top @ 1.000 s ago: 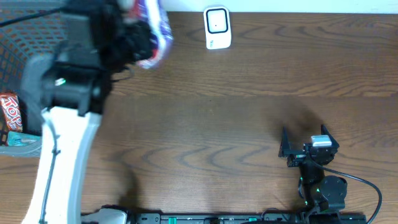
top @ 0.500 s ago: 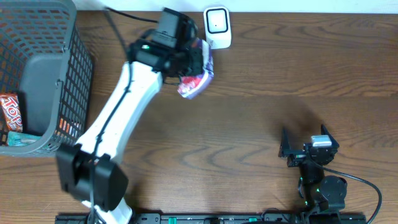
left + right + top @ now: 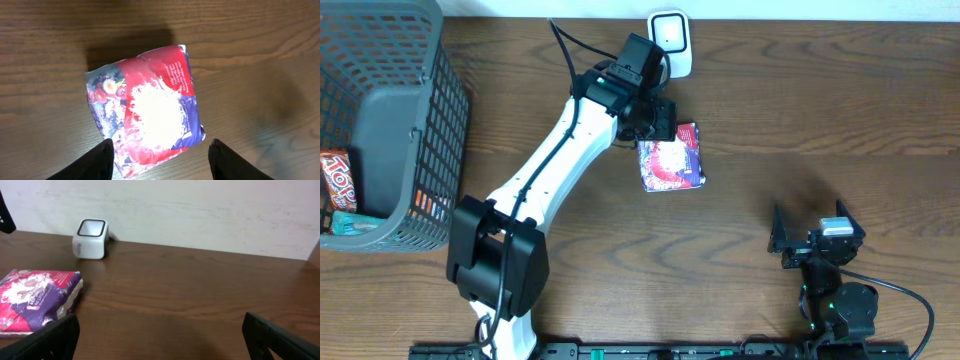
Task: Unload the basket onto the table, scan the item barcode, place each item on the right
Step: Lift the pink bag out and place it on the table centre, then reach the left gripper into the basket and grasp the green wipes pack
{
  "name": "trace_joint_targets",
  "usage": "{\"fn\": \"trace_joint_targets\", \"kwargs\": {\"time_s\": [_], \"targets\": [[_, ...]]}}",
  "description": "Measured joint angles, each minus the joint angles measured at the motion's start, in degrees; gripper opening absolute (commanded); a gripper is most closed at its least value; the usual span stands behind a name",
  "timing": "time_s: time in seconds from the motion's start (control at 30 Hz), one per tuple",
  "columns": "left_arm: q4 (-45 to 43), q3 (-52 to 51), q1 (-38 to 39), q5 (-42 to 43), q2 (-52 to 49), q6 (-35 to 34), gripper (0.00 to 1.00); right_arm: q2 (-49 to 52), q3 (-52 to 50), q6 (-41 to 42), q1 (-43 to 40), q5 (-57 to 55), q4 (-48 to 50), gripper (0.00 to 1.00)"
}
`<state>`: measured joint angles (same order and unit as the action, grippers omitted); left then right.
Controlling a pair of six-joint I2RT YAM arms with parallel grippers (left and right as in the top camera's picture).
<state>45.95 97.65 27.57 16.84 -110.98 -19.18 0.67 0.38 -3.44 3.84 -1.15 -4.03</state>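
The item, a red, purple and white snack packet [image 3: 670,165], lies flat on the wooden table just below the white barcode scanner [image 3: 670,43]. My left gripper [image 3: 655,120] hovers over the packet's upper edge, open and holding nothing. In the left wrist view the packet [image 3: 145,105] rests on the table with my left gripper [image 3: 162,157] spread wide around its near corner, no finger touching it. My right gripper [image 3: 817,235] sits open near the front right. Its camera shows the packet [image 3: 37,300] and the scanner [image 3: 91,239] far off to the left.
A dark mesh basket [image 3: 430,110] stands at the far left. It holds a red candy pack [image 3: 337,180] and a teal item [image 3: 355,228]. A pale wall runs along the table's back edge behind the scanner.
My left arm swung right from the basket, to just below the scanner, with the packet. Its jaws have opened and the packet now lies on the table. The right arm stayed still.
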Motion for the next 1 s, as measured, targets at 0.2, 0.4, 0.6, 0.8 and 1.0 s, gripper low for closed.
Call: {"fn": "trace_joint_targets", "kwargs": {"time_s": [0.2, 0.4, 0.6, 0.8, 1.0], "targets": [[0.3, 0.0, -3.9, 0.0, 6.0, 0.0, 0.64, 0.0, 0.0, 0.0, 0.0, 0.0, 0.0, 0.99], [0.0, 0.0, -16.2, -2.7, 20.1, -0.1, 0.72, 0.0, 0.0, 0.0, 0.0, 0.0, 0.0, 0.99], [-0.1, 0.1, -35.6, -8.9, 28.9, 0.0, 0.73, 0.0, 0.0, 0.0, 0.0, 0.0, 0.0, 0.99], [1.4, 0.1, -53.5, -11.8, 29.0, 0.0, 0.81, 0.0, 0.0, 0.0, 0.0, 0.0, 0.0, 0.99], [7.6, 0.1, -61.9, -14.3, 23.7, 0.0, 0.83, 0.0, 0.0, 0.0, 0.0, 0.0, 0.0, 0.99]]}}
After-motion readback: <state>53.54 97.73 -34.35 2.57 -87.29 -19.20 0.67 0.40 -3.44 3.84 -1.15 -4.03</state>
